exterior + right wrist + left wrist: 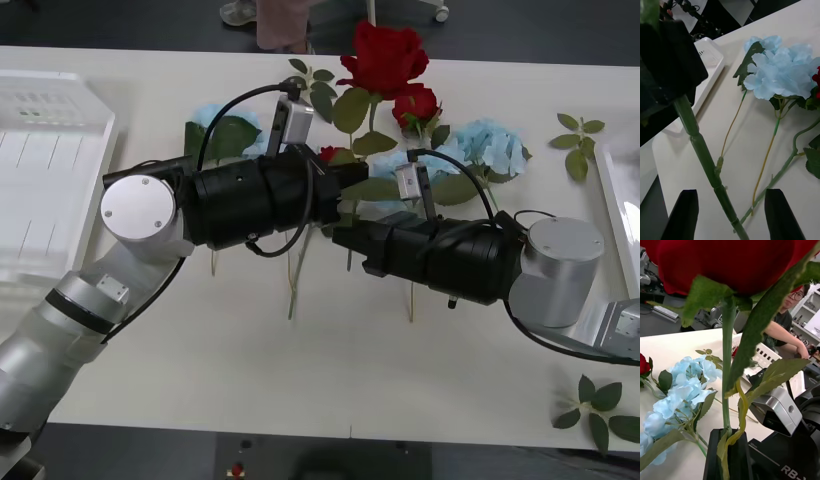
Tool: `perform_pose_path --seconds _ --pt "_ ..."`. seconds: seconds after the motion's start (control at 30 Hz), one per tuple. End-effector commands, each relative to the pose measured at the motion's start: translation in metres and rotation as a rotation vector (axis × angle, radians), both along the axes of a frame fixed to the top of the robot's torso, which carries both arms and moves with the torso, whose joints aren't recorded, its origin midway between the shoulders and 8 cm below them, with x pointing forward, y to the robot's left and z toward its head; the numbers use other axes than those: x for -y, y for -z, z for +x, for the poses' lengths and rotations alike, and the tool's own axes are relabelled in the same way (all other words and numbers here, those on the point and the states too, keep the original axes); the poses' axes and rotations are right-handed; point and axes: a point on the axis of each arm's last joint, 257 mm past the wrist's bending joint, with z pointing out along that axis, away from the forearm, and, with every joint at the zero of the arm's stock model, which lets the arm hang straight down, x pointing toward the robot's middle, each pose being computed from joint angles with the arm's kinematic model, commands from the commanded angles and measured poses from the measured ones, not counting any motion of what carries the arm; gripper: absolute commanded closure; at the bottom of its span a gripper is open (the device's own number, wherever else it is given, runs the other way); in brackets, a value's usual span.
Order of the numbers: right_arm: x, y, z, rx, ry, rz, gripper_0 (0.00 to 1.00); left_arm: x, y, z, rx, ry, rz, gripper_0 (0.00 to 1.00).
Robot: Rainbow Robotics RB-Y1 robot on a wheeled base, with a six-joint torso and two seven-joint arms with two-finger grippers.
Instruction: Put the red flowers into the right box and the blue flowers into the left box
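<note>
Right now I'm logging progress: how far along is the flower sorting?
One red rose is already in the right box; the left box shows no flowers. In hand: the left gripper is shut on a red rose, held upright, while the right gripper is open around its stem. Left on the table: two more red roses and the blue flowers.

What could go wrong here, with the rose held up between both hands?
1. The left hand grips the red rose upright, while the right hand is open around its stem. If the left lets go first, the rose may fall among the blue flowers.
2. A leaf is pinched in the left hand's fingers and could snag on release.
3. The two hands are very close and could bump.
</note>
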Motion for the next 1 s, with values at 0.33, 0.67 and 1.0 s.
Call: perform_pose_path --seconds 0.33,0.67,1.0 --pt "-0.003 -0.017 0.001 0.041 -0.008 0.005 1.00 -0.001 -0.023 -0.003 0.051 0.009 -0.019 1.00" --pt "-0.001 -0.018 0.003 0.035 -0.002 0.012 1.00 -0.001 -0.024 -0.006 0.048 0.018 -0.026 0.00" --pt "0.058 -0.051 0.012 0.072 0.041 -0.046 1.00 0.000 -0.024 -0.007 0.043 0.023 -0.032 0.00"
